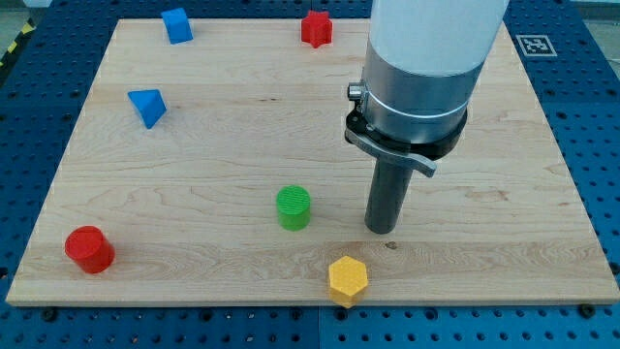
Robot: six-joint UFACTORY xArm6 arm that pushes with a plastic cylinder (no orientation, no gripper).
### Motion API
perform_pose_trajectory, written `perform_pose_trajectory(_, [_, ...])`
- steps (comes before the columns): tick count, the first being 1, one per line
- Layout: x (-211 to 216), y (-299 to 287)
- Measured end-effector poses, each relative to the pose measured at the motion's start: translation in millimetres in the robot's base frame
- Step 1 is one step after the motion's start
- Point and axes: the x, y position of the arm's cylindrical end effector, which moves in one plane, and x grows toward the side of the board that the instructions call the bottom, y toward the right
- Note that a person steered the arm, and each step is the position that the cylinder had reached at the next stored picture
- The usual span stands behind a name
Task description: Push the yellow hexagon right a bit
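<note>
Resting on board, my tip (382, 231) sits upper-right of yellow hexagon (348, 280), apart; no hand fitted.

1. You have a pale wooden board (194, 155) carrying six blocks.
2. Along the view's top: blue cube (176, 25), red star-like block (316, 29).
3. Left: blue wedge (147, 107), red cylinder (89, 249).
4. Bottom middle: green cylinder (294, 208), yellow hexagon (348, 280).
5. My tip (382, 231) meets the board right of the green cylinder.
</note>
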Motion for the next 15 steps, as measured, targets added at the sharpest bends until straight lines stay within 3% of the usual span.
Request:
perform_pose_trajectory(2, [2,-17])
perform_pose_trajectory(7, [20,-126])
perform_pose_trajectory(10, [68,-124])
perform_pose_trajectory(13, [71,-110])
perform_pose_trajectory(15, [71,-63])
